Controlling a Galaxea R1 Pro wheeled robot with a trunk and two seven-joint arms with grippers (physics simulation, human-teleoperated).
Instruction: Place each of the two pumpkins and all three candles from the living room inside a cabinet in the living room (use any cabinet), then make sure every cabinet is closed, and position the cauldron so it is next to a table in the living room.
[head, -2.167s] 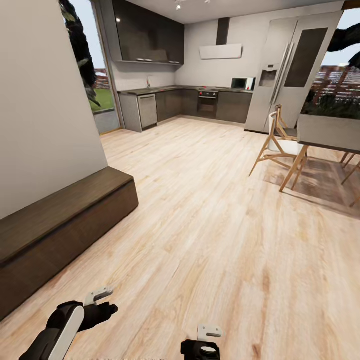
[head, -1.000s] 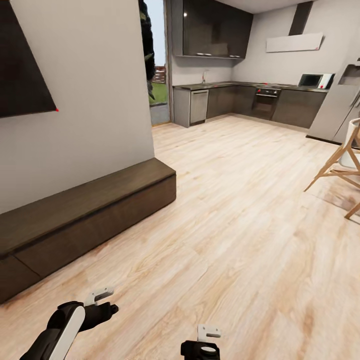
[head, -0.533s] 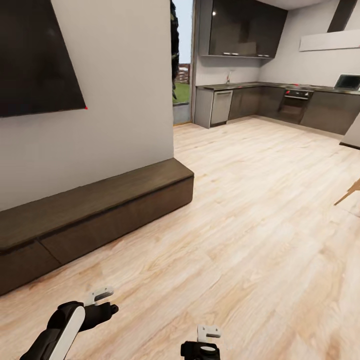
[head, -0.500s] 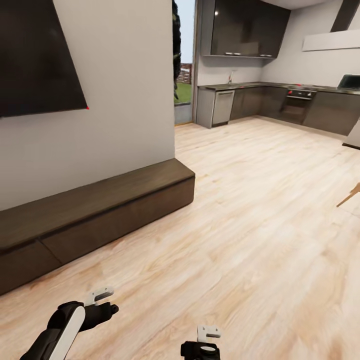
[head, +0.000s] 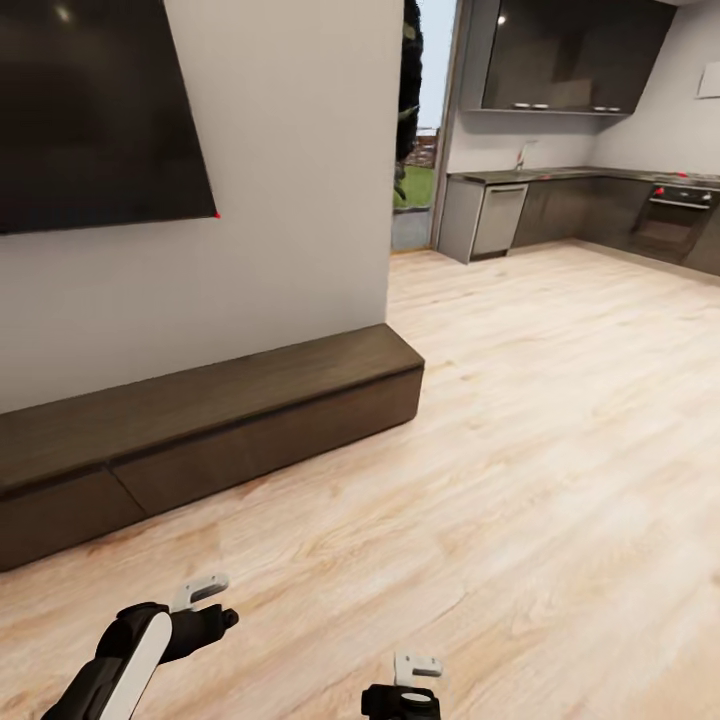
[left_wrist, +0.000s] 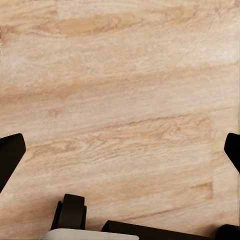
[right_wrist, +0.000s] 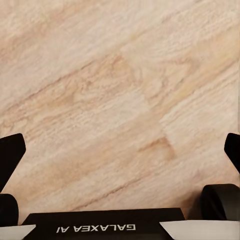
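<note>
The cabinet (head: 250, 420), a long low dark-brown unit, runs along the grey wall at the left of the head view, its drawer fronts shut and its top bare. The pumpkins, candles, cauldron and table are out of view. My left gripper (head: 212, 615) hangs low over the wood floor, well short of the cabinet. Its wrist view has the left gripper (left_wrist: 120, 150) open, dark fingertips (left_wrist: 10, 152) far apart over bare planks. My right gripper (head: 405, 695) sits at the bottom edge. Seen from its wrist, the right gripper (right_wrist: 120, 150) is open and holds nothing.
A large black screen (head: 90, 110) hangs on the wall above the cabinet. Past the wall's corner, a glazed opening (head: 418, 170) looks outdoors. Grey kitchen units (head: 580, 210) line the far right. Light wood floor (head: 520, 420) stretches between me and the kitchen.
The whole view has swung left, so the camera turned: the dining table, chairs and fridge slid out at the right, and the cabinet and screen came further in. Both arms hold the same pose.
</note>
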